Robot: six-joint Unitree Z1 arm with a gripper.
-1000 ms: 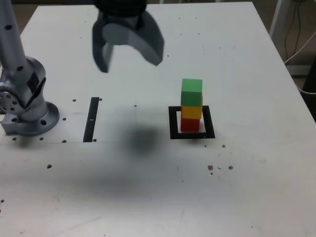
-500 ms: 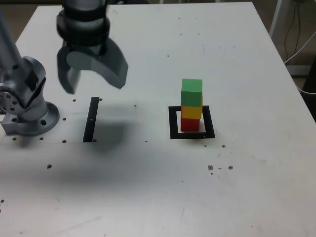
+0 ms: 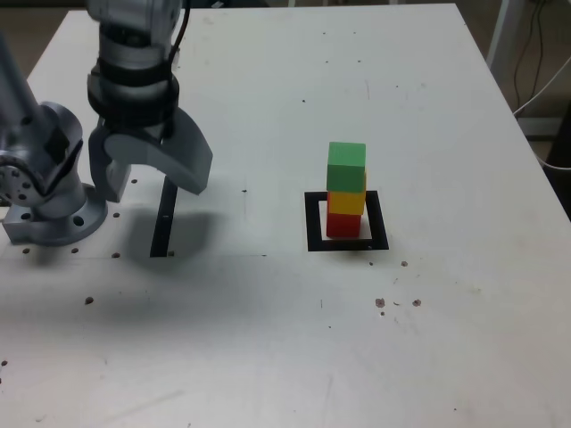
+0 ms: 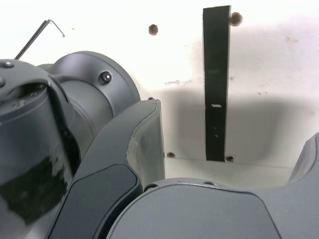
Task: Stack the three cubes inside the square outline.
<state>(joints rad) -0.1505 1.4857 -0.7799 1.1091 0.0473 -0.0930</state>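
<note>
The three cubes stand in one upright tower in the exterior view: the red cube (image 3: 343, 224) at the bottom, the yellow cube (image 3: 346, 201) in the middle, the green cube (image 3: 346, 167) on top. The tower rests inside the square outline (image 3: 313, 223), a thick black frame on the white table. My gripper (image 3: 150, 183) hangs open and empty far to the exterior view's left of the tower, above the narrow black strip (image 3: 164, 218). In the wrist view I see my gripper (image 4: 229, 134) with jaws spread wide and the black strip (image 4: 216, 84) between them; no cube shows there.
The arm's grey base (image 3: 49, 192) stands at the exterior view's left edge, close beside the gripper. The white table (image 3: 268, 339) carries small screw holes and dark specks. An Allen key (image 4: 42, 35) lies near the base in the wrist view. Cables hang past the table's right side.
The open gripper has swung away from the tower toward the exterior view's left and come down over the black strip beside the base. The tower has not moved.
</note>
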